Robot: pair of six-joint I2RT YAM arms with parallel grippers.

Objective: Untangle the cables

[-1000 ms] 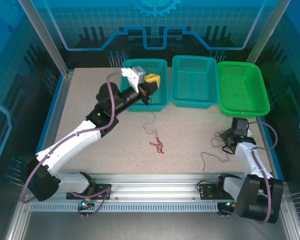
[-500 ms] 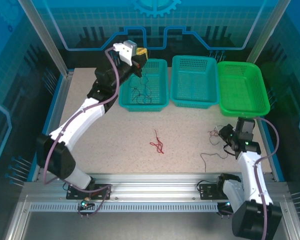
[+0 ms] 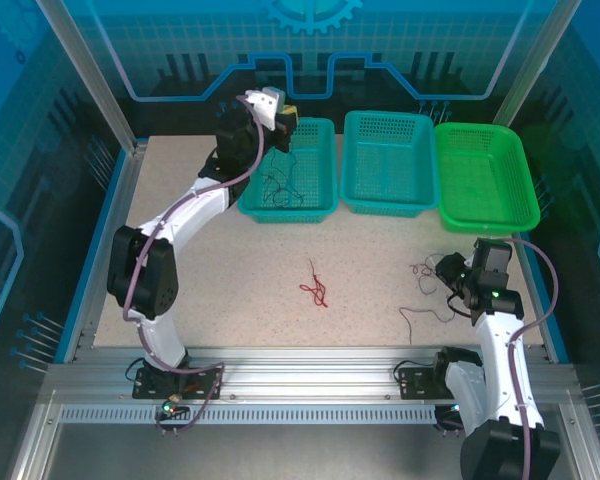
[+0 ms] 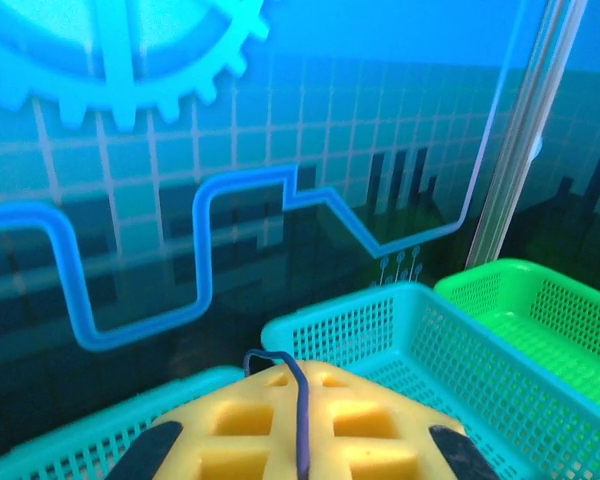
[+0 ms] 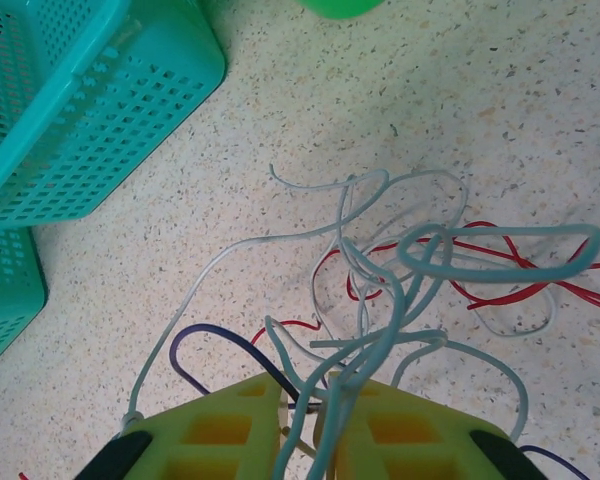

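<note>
I'm running this from afar in what is plainly a robotics lab cell. The speckled table (image 3: 210, 250) sits inside an enclosure of aluminium posts (image 3: 88, 75) and blue panels (image 3: 180, 50) printed with a gear (image 4: 110, 50) and circuit traces. My left arm (image 3: 180, 225) and right arm (image 3: 502, 335) are bolted to a slotted aluminium rail (image 3: 310, 385) along the table's near edge. Three plastic baskets (image 3: 388, 205) line its far edge.
</note>
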